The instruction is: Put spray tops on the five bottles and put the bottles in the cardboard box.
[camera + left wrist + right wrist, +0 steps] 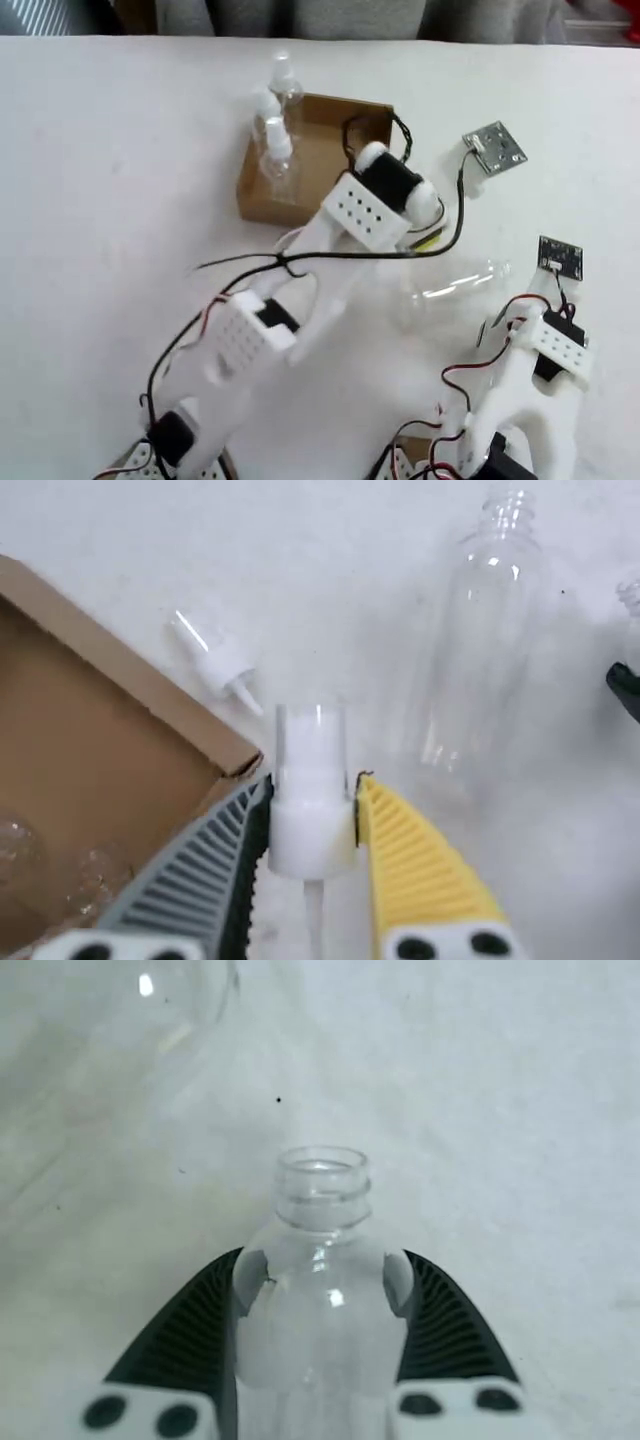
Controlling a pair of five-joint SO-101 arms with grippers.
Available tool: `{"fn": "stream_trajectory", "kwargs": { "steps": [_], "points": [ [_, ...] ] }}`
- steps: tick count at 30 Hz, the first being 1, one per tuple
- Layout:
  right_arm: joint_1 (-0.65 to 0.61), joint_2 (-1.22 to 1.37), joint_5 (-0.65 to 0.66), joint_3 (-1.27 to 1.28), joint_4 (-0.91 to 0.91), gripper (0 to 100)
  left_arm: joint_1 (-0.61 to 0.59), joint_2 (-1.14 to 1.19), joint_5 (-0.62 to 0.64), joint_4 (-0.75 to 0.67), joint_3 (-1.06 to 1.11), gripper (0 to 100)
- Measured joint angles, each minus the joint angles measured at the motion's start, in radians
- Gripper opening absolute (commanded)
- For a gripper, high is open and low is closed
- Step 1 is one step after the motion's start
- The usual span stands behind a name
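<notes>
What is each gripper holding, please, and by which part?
The left gripper clamps a spray top by its collar; the right gripper holds an uncapped bottle by its shoulder.

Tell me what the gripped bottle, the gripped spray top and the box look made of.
Bottle in the right claw: likely clear glossy plastic; the table shows through, with bright highlights.
Spray top in the left claw: opaque white plastic, smooth, seemingly under a clear cap.
Cardboard box: brown, matte cardboard with a rough flap edge.
</notes>
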Motion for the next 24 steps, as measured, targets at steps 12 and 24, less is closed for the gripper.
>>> {"fn": "stream_trajectory", "kwargs": {
  "steps": [12, 24],
  "points": [
    [0.0, 0.0, 0.0, 0.0, 0.0, 2.7, -0.052, -0.655, -0.003, 0.0, 0.628, 3],
    [-0.002, 0.0, -0.002, 0.0, -0.002, 21.6, -0.244, -1.142, -0.025, -0.282, 1.402, 3]
  ]
}}
